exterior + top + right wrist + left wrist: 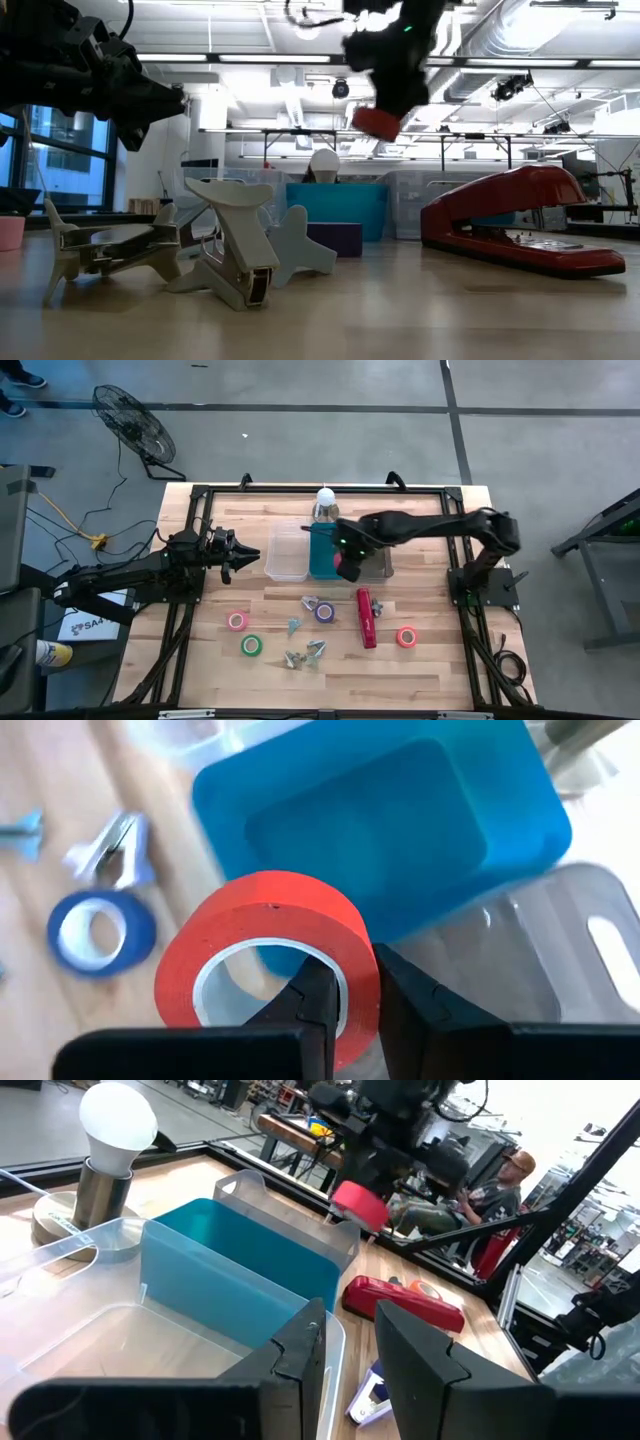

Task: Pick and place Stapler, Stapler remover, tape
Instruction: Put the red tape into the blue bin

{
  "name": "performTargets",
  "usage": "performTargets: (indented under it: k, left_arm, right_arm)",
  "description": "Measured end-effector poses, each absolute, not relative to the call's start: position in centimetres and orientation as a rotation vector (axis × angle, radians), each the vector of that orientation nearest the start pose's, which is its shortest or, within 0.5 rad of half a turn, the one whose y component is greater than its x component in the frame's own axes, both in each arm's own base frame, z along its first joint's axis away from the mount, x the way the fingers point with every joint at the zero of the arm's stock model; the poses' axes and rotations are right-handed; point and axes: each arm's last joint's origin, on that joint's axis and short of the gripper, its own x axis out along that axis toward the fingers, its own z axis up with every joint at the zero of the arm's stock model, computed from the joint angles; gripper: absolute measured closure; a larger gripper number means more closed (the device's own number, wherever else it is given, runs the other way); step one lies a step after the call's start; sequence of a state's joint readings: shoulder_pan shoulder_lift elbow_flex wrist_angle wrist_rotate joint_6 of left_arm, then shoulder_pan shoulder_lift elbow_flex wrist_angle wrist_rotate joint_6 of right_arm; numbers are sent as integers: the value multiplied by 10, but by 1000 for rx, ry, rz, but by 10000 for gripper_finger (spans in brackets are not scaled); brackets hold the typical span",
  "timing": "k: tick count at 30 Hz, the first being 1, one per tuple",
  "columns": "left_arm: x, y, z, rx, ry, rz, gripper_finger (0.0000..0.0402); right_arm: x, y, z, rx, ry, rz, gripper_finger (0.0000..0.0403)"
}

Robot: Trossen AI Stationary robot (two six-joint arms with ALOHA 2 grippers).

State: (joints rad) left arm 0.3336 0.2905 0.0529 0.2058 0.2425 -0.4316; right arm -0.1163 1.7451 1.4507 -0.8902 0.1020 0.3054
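Observation:
My right gripper is shut on a red tape roll and hangs over the near edge of the teal bin, lifted well off the table in the low view. The red stapler lies flat on the table near the bins. Pink, green, purple and red-orange tape rolls lie flat. Several silvery staple removers sit among them. My left gripper waits open, left of the clear bin. My right gripper pinches the red roll's wall, one finger inside the pale hollow centre and the other outside. The fingers come from above, pointing down. The roll is lifted clear, above the teal bin's edge.
A second clear bin stands right of the teal one. A white bulb on a metal base stands behind the bins. A person sits beyond the table. Bare wood lies along the table's near edge.

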Motion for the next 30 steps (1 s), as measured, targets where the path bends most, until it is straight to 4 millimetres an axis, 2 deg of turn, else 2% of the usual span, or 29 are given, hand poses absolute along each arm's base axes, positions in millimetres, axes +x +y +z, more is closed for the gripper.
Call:
performTargets:
  k: [5,12,19,26,30]
  left_arm:
    - [111,31,177,-440,11,93,312]
    - [111,31,177,-440,11,94,312]
    - [111,31,177,-440,10,95,312]
    - [111,31,177,-440,10,97,312]
    - [111,31,177,-440,10,97,312]
  right_arm:
    - [377,-64,242,328,1175,-433,363]
    - [397,-80,212,390,1244,-451,363]
    - [397,-82,192,408,1331,-464,363]
    - [397,-82,190,421,1340,-472,361]
    - [397,-81,190,441,1345,-447,342]
